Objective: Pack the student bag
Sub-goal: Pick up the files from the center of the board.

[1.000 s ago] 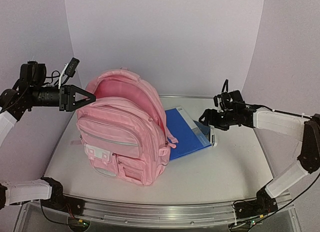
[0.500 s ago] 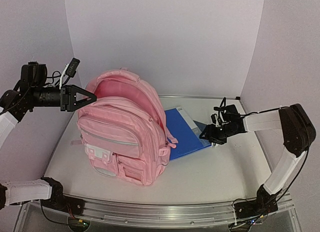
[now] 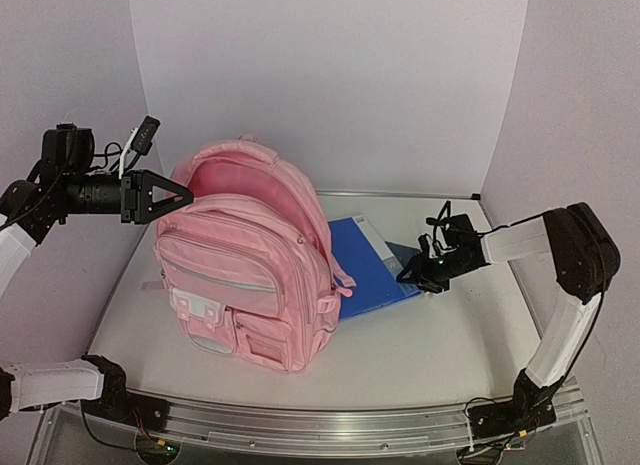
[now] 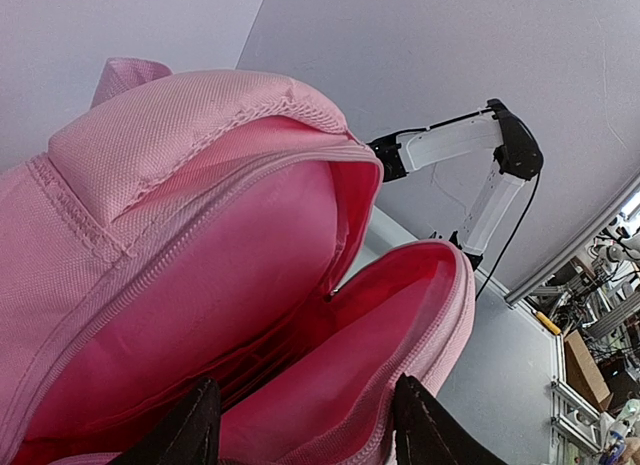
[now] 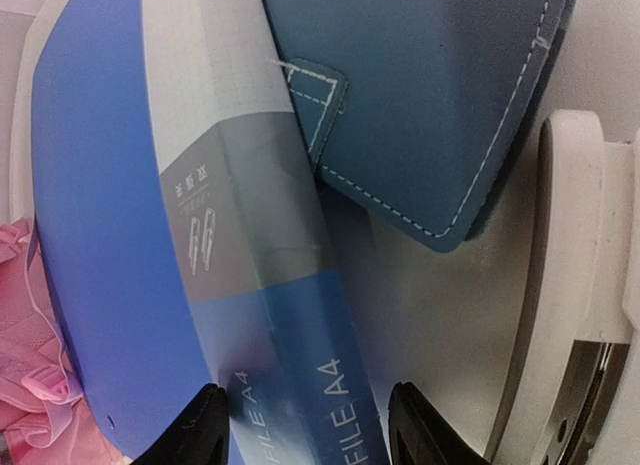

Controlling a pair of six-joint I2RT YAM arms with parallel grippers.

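Pale smooth bench (image 3: pixel 450 335), soft pink woven bag (image 3: pixel 250 275) upright left of centre, top gaping, glossy blue folder (image 3: pixel 370 260) flat beside it, left gripper (image 3: pixel 175 197) jaws released at bag top, right gripper (image 3: pixel 412 275) jaws released, now lower at folder's right edge

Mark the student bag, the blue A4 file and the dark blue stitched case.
student bag (image 3: pixel 250 270), top external view, front pocket panel
blue A4 file (image 5: pixel 100 235), right wrist view, blue cover
dark blue stitched case (image 5: pixel 430 95), right wrist view, main face

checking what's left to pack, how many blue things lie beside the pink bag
2. A bright blue A4 file lies beside the student bag; a darker blue stitched case lies at the file's outer edge. Others may be hidden under them or the bag.
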